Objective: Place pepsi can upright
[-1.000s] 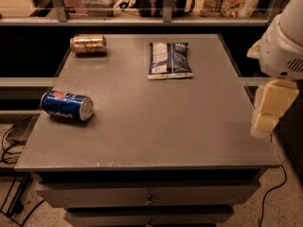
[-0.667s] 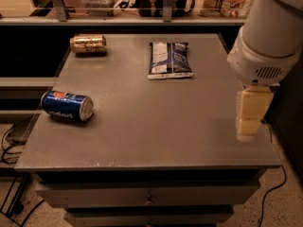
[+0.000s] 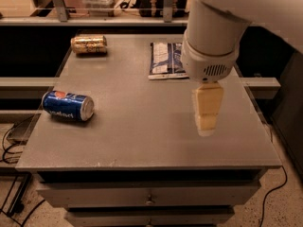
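Observation:
The blue pepsi can lies on its side near the left edge of the grey table, its silver end facing right. My gripper hangs from the white arm over the right half of the table, well to the right of the can and apart from it. Nothing shows in the gripper.
A gold can lies on its side at the back left. A blue and white snack bag lies flat at the back middle, partly behind my arm. A shelf with clutter runs behind the table. Drawers sit under the table's front edge.
My arm and gripper have moved left, from beyond the table's right edge to over its right half. The cans and bag have not moved.

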Robot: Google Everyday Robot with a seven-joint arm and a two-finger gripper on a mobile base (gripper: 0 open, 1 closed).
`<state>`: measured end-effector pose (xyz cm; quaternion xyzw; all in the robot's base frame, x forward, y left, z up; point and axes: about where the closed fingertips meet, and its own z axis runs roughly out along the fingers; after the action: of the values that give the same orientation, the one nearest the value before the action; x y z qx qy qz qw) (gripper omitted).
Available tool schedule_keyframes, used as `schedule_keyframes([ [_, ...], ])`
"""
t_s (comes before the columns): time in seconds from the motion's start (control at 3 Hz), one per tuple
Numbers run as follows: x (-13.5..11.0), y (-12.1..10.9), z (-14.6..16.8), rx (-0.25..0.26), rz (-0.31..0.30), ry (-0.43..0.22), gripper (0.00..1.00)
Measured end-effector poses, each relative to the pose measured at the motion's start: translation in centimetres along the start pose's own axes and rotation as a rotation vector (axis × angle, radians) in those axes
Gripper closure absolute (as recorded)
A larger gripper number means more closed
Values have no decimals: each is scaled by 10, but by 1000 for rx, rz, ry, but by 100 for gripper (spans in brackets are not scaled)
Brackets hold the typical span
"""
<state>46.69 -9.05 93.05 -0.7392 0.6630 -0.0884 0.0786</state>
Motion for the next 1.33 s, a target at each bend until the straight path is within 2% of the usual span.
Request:
schedule_keyframes([
  [0.33,-2,0,-1,2,-2,-4,0],
  [0.67,-21,-6,9,-12,-5,-80,0],
  [1.33,-94,-35,8,12,-121,-184,0],
])
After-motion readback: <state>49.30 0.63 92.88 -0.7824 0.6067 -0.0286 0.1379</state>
